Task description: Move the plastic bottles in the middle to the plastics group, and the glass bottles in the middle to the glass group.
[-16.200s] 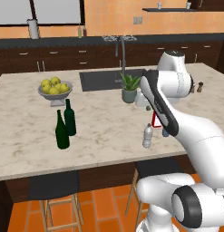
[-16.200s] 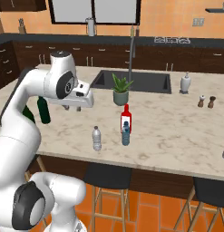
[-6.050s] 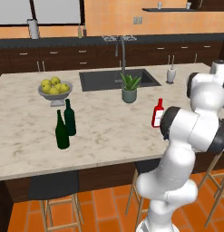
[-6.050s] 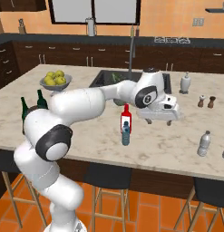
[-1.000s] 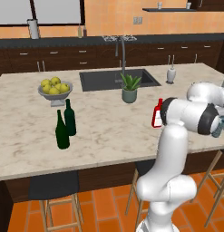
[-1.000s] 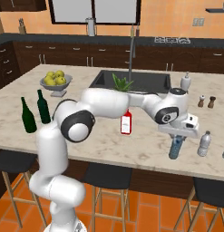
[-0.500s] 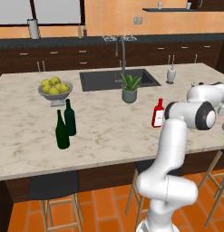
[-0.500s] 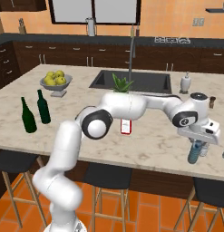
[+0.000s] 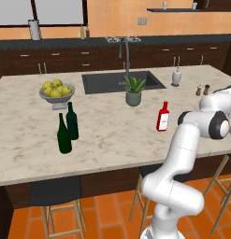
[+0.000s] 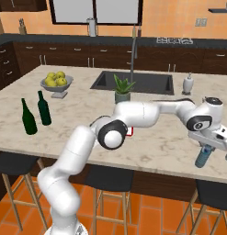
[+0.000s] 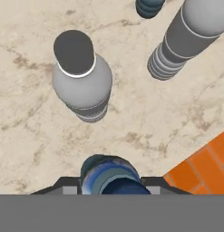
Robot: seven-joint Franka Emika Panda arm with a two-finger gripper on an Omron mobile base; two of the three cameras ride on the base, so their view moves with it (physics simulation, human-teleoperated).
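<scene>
- Far left on the table (image 9: 23, 154) stand the two dark green wine bottles (image 9: 68, 128), upright and just beside each other, the nearer one slightly left of the other.
- Behind them sits a bowl of yellow-green fruit (image 9: 56, 89), near the table's back left.
- Toward the middle, a dark sink (image 9: 118, 81) is set into the table with a tall faucet (image 9: 126, 58) at it, and a small potted plant (image 9: 134, 90) stands at its front edge.
- Right of the plant, the red flat-sided bottle (image 9: 163, 116) with its white label stands upright in the middle of the table, well apart from the green pair.
- Behind it to the right, a white soap dispenser (image 9: 176, 76) stands near the sink's right corner, and two small shakers (image 9: 202, 89) sit further right.
- At the right end, the white arm reaches over the table's front corner; the jaws (image 10: 207, 148) are clamped on the blue-grey bottle (image 10: 202, 157), which hangs tilted, its lower end still over the tabletop.
- In the hand view the held bottle's dark top sits between the finger tips, above the table surface near the edge where orange floor tiles (image 11: 207, 158) show.
- Ahead of it there, a grey bottle with a dark cap (image 11: 81, 77) stands upright, with a taller ribbed grey bottle (image 11: 188, 36) to its right, apart from it.
</scene>
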